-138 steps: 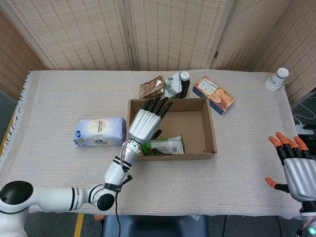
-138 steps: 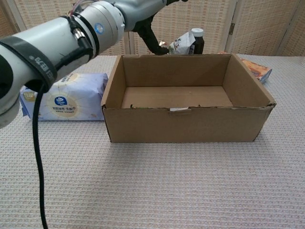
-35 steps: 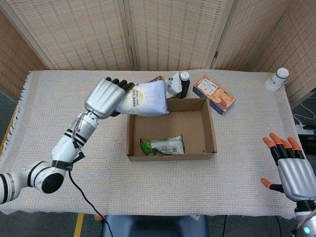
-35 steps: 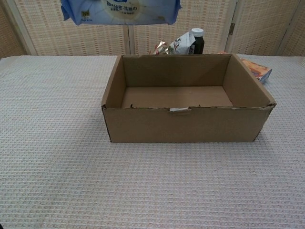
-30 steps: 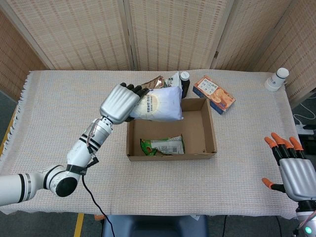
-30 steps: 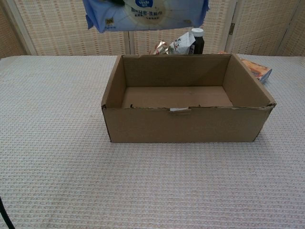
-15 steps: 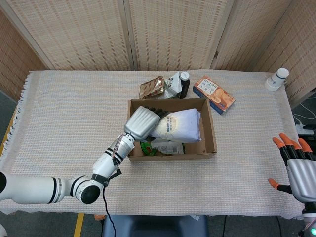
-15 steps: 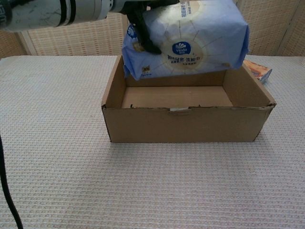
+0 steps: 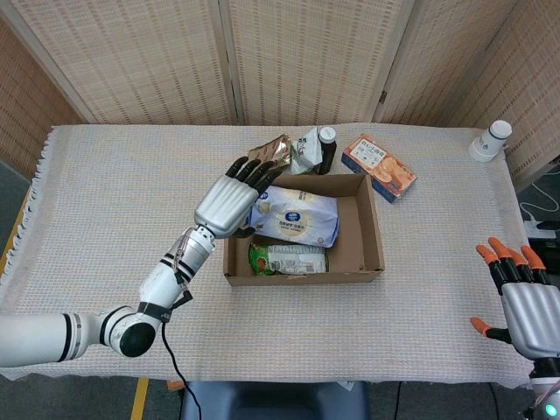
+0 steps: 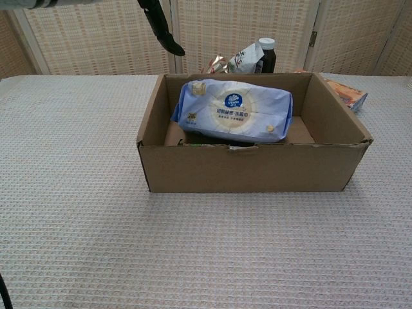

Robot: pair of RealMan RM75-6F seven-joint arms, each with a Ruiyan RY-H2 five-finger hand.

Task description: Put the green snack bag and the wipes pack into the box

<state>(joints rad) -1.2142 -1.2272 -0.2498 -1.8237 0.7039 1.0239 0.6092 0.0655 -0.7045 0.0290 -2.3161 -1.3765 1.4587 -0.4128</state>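
Left hand hovers open over the box's left wall, fingers pointing toward the back rim; nothing held. Just right of it and below, the wipes pack fills the left and middle of the box, and the green snack bag takes the near strip, so only the right end of the box floor is bare. Beyond its fingertips, clutter hugs the back wall: foil bag, white pouch, dark bottle, orange carton. To its left and behind it, open tablecloth. Right hand sits open off the table's near right edge, well apart from everything; white bottle stands far ahead of it.
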